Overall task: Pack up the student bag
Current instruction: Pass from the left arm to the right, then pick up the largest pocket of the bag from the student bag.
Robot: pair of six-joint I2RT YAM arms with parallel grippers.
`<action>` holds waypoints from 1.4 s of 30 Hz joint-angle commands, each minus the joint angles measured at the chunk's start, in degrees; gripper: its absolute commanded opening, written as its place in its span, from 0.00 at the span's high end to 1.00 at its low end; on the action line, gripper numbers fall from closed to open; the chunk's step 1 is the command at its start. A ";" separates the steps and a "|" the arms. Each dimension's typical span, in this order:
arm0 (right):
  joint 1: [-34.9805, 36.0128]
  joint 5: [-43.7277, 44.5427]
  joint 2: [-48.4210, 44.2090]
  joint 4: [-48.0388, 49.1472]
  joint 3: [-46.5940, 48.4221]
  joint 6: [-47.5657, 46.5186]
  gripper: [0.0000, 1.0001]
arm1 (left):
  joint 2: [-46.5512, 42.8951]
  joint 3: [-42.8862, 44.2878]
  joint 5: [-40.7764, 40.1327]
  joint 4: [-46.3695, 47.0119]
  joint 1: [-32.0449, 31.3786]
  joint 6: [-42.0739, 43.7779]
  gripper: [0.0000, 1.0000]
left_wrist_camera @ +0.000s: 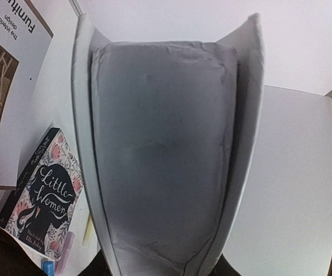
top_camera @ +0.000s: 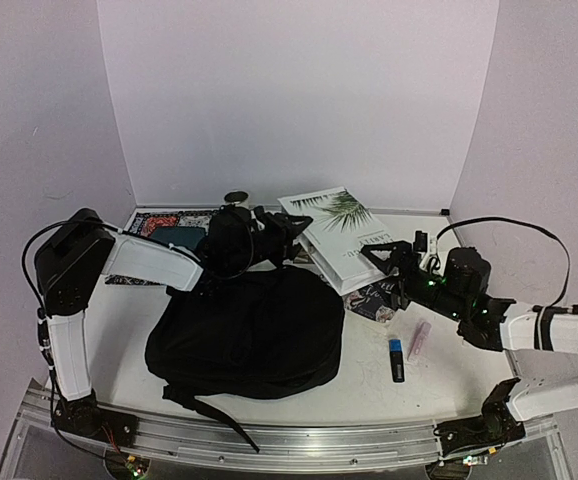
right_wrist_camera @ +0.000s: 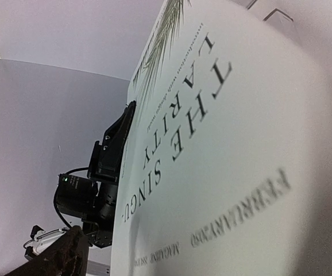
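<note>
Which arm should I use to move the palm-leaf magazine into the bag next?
Left, probably. The right claw sits at the magazine, whose cover fills its wrist view. The left claw is clamped on the magazine's edge.

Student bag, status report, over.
Left end effector clamped on magazine edge; right end effector beside it, jaws unclear. Student bag slumped on table, opening unseen. Book and marker lie right of bag.
</note>
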 commanded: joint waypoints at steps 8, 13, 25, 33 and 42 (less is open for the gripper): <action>2.01 4.51 3.24 11.93 5.19 1.29 0.28 | -5.95 -4.70 -7.31 9.85 -3.22 -2.23 0.68; 1.99 5.55 1.36 11.94 4.08 1.40 0.46 | -7.19 -7.14 -7.44 10.06 -3.67 -1.01 0.54; 1.21 8.03 -2.63 7.44 3.37 -1.72 0.51 | -19.67 -21.35 -6.79 4.97 -3.58 11.88 0.28; -3.98 6.99 -5.95 0.91 3.37 -4.69 0.51 | -26.55 -12.39 -7.36 -32.87 -7.36 34.54 0.23; -8.66 6.92 -10.16 -7.24 3.72 -8.36 0.51 | -20.40 1.62 -17.94 -58.35 -17.32 46.89 0.20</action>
